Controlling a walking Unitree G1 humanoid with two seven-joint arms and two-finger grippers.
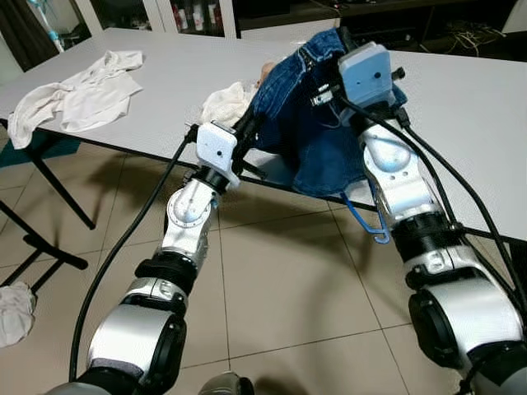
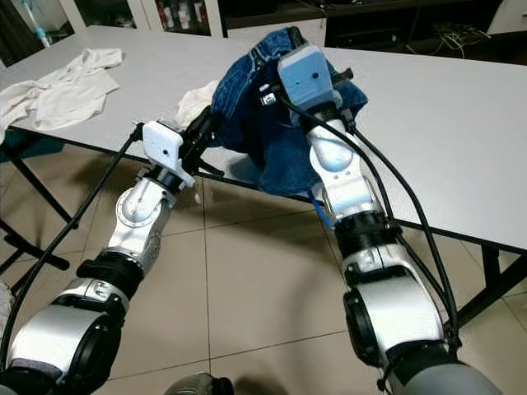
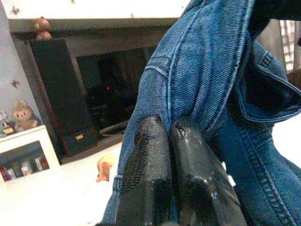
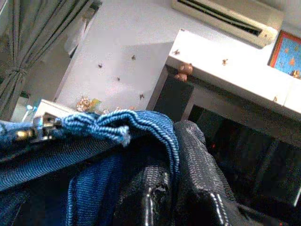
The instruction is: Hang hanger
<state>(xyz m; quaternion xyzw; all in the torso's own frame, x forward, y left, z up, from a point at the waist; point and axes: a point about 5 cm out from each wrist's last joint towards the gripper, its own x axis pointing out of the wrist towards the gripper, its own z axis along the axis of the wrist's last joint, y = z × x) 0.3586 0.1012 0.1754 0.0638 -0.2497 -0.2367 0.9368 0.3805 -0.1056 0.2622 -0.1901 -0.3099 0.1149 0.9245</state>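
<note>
A pair of blue jeans (image 1: 309,132) is lifted over the near edge of the white table (image 1: 461,115), bunched between both arms. My left gripper (image 3: 164,136) is shut on a fold of the denim (image 3: 202,80) at the garment's left side. At the top of the heap my right gripper (image 4: 174,155) is shut on the waistband edge (image 4: 103,123), beside the zipper pull (image 4: 40,128). A blue plastic hanger (image 1: 366,222) dangles below the jeans, its hook end hanging past the table edge near my right forearm.
A crumpled white shirt (image 1: 78,95) lies at the table's far left, and a small white cloth (image 1: 226,103) sits behind the jeans. More white cloth (image 1: 15,313) lies on the tiled floor at left. Black folding table legs (image 1: 49,214) stand below.
</note>
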